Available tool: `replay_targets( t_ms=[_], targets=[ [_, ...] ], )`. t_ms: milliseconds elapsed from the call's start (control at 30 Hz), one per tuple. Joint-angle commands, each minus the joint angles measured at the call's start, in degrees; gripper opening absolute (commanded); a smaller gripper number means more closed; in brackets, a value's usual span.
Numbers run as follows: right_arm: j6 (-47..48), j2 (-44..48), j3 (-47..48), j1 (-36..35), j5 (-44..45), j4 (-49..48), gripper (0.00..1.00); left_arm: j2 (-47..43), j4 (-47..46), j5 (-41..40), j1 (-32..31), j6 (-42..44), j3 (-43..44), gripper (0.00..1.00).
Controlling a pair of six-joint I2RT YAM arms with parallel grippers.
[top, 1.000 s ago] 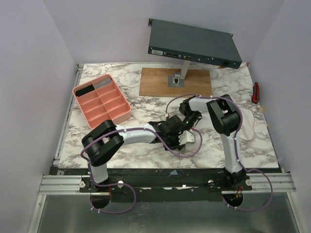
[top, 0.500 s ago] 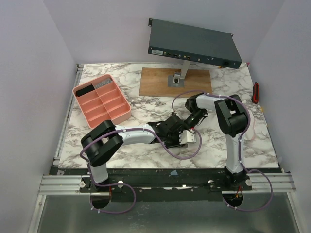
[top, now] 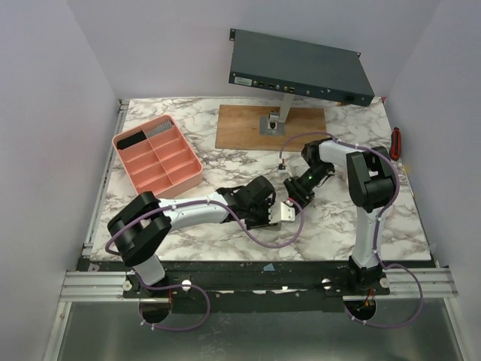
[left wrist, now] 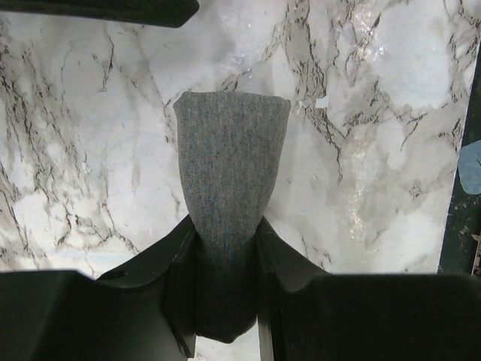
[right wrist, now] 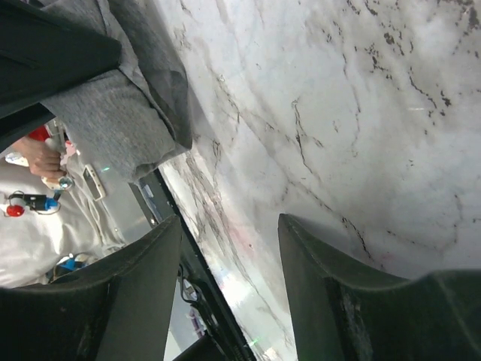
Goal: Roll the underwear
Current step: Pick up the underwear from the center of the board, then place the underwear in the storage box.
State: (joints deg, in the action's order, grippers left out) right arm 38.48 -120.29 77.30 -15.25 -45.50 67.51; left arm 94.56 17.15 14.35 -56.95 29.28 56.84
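Left wrist view: our left gripper (left wrist: 224, 229) pinches the grey underwear (left wrist: 231, 150), fingers (left wrist: 180, 259) narrow and tight on the cloth. Our right gripper (right wrist: 225, 241) is spread wide just beside it, holding nothing. The underwear is held above the table (top: 379, 226), well right of the tray (top: 156, 153).

One underwear (left wrist: 229, 165), one tray (top: 174, 186), one board (top: 240, 129), one rack unit (top: 301, 64)
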Motion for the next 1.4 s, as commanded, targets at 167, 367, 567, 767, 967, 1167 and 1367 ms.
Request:
replay_targets(
  t_ms=[167,367,567,767,967,1167,1367],
  targets=[
    [2.8,1.7,0.6,0.4,5.7,-7.4,0.59,-5.7,2.7,-0.4,3.8,0.4,-0.8,0.0],
    [0.3,3.9,2.1,0.3,4.8,-8.7,0.59,-11.9,4.8,-0.4,10.3,0.0,0.0,0.0],
    [-2.6,6.6,3.0,-0.2,4.6,-12.0,0.59,-18.8,5.1,-5.2,17.5,2.7,-1.7,0.0],
    [-5.7,8.8,2.0,-1.6,4.6,-16.3,0.59,-24.5,4.9,-8.8,26.7,6.0,-2.5,0.0],
    [-7.5,11.1,-0.6,-3.6,4.9,-20.2,0.59,-26.4,0.0,-11.1,37.1,10.3,-3.7,0.0],
    [-8.7,14.1,-6.0,-3.7,3.3,-25.5,0.59,-26.0,-3.8,-9.1,46.1,12.8,-1.9,0.0],
    [-9.1,16.6,-8.5,-3.7,2.6,-27.2,0.59,-23.2,-7.9,-4.9,52.7,16.3,-0.7,0.0]
  ],
)
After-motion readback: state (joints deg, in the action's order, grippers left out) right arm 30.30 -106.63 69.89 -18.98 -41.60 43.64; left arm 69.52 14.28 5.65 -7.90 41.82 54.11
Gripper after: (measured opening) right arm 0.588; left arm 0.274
